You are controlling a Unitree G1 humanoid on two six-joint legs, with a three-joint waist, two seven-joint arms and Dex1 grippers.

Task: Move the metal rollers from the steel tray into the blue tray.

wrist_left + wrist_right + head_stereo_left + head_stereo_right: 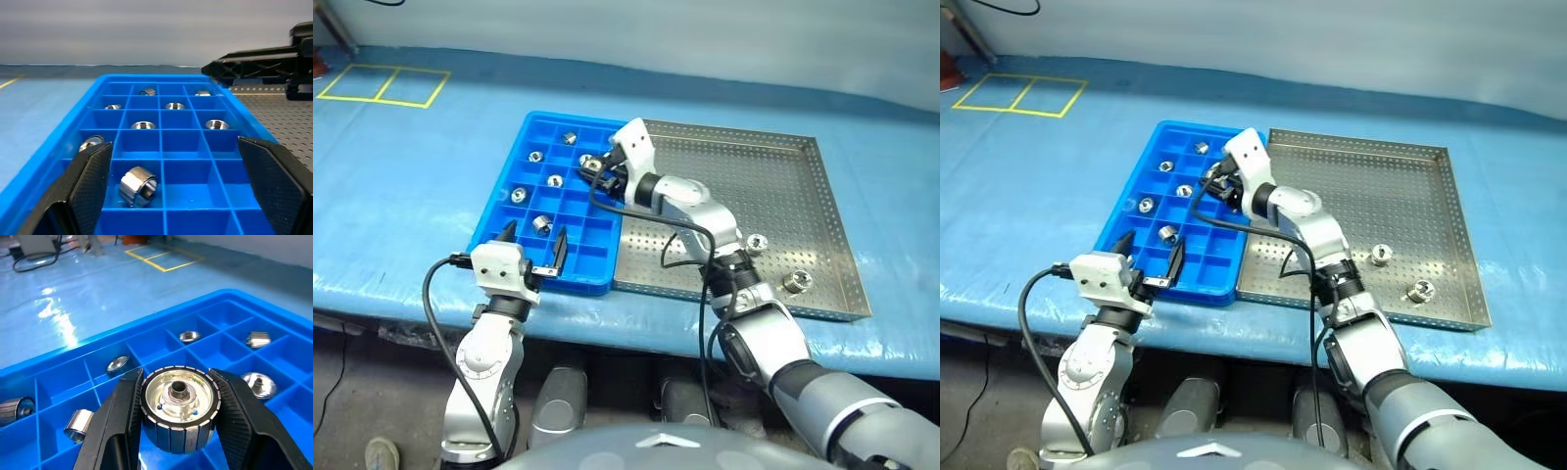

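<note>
The right tool [178, 418] is clamped on a metal roller [180, 407] above the blue tray [514, 162], just inside its rim beside the steel tray [822, 206]. Open compartments lie beneath it. The left tool [534, 248] hangs spread wide and empty at the blue tray's near edge; two rollers [775, 262] remain in the steel tray.

You're looking at a bright blue tray [514, 176] gridded into square compartments, shiny silver metal rollers [541, 225] glinting inside. Beside it, the steel tray [783, 186] is dull grey, dotted all over with perforations. The table [411, 186] wears a light blue cover, with yellow tape lines [384, 85] at its far left corner. Your black, ribbed fingers [117, 431] frame a silver roller [178, 406].
</note>
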